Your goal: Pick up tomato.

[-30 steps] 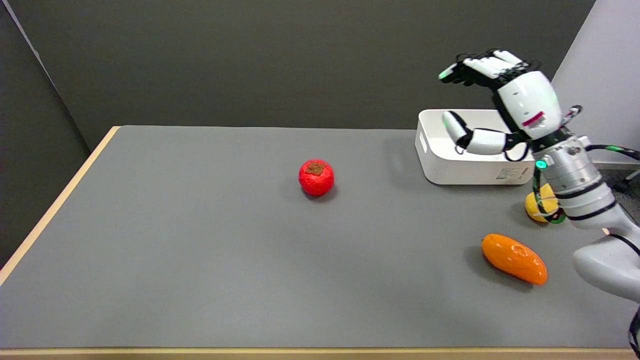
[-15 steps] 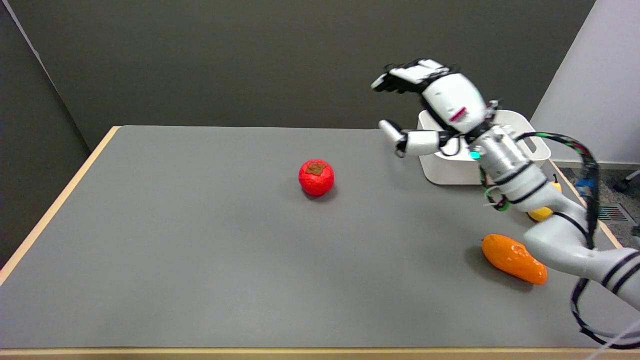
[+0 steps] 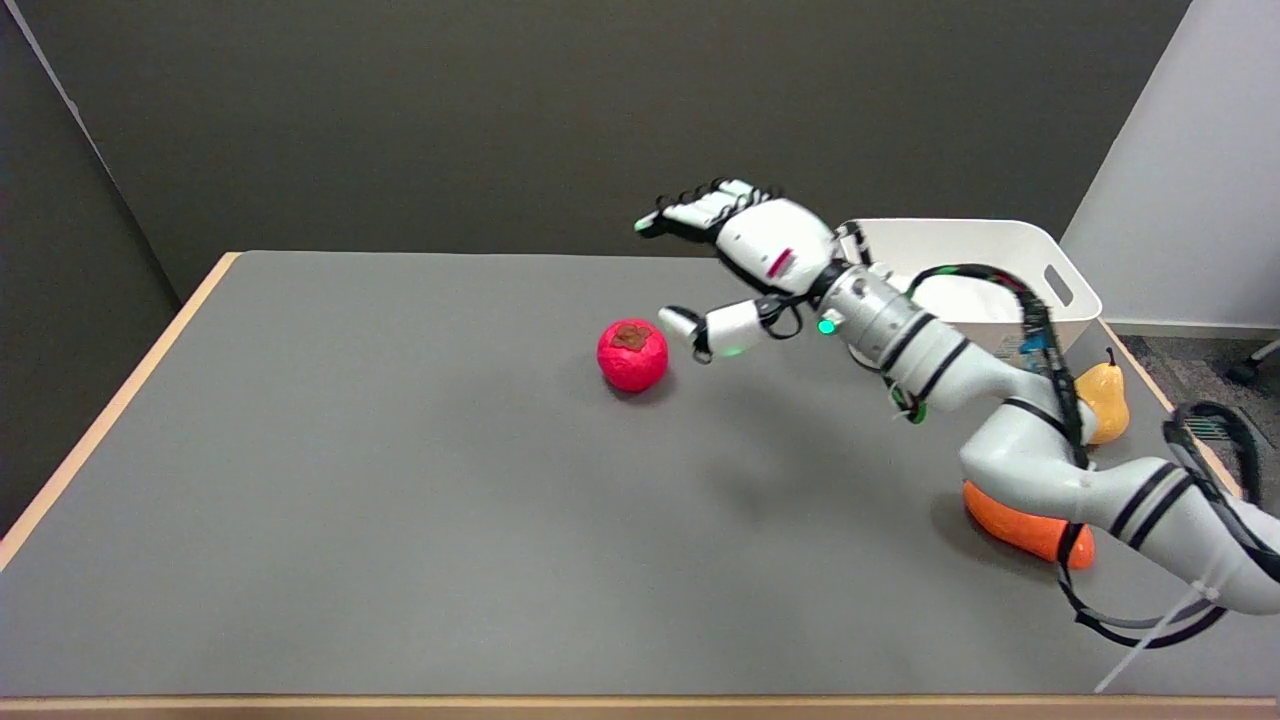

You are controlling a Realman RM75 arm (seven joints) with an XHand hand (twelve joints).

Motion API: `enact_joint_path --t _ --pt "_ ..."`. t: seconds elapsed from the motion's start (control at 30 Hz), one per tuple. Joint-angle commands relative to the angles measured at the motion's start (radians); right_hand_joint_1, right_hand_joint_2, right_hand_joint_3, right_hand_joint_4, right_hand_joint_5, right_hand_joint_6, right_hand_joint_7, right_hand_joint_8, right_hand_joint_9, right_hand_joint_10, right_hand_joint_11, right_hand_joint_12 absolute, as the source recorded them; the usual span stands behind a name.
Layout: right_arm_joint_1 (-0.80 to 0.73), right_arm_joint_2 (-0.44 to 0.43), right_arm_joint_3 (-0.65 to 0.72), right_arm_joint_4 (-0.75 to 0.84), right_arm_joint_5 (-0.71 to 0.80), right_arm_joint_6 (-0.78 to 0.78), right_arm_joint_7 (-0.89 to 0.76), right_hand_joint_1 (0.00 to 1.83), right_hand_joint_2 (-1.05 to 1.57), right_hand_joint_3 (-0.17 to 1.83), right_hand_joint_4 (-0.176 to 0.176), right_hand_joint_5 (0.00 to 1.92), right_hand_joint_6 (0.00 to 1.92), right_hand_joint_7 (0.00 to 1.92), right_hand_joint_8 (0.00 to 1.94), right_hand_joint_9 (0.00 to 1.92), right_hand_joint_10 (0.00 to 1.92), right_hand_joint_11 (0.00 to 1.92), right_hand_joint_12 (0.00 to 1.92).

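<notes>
the tomato (image 3: 632, 354) sits alone near the middle of the grey table (image 3: 400, 500), a little toward the far side, with its brown stem patch facing up. bare grey surface lies all around it: a broad stretch to the left running out to the pale wooden edge (image 3: 110, 410), a wide band in front of it down to the near edge, and a narrower strip behind it up to the table's far edge where the dark wall begins.

the right hand (image 3: 735, 262) hangs in the air just to the right of the tomato and above it, holding nothing. its fingers (image 3: 700, 210) are stretched out leftward and spread well away from the thumb (image 3: 690, 328), which points at the tomato from the right and ends close beside it without touching. the gap between thumb and fingers is wide.

the arm reaches in from the lower right, crossing over the right part of the table. behind it, at the far right corner, stands a white bin (image 3: 985, 262) with a handle cut-out in its side. near the right edge a yellow pear (image 3: 1105, 398) stands upright, and closer to the front an orange fruit (image 3: 1020, 528) lies partly hidden under the arm. these are well apart from the tomato.
</notes>
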Motion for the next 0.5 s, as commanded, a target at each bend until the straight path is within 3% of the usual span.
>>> enact_joint_path --t 0.03,0.5 --pt "0.182 -0.094 -0.229 -0.087 -0.055 -0.292 0.009 0.4 0.58 0.91 0.082 0.13 0.36 0.16 0.27 0.1 0.62 0.05 1.23" --pt "0.286 -0.165 -0.316 -0.212 -0.054 -0.285 0.009 0.4 0.57 0.92 0.082 0.12 0.36 0.15 0.26 0.09 0.61 0.05 1.22"
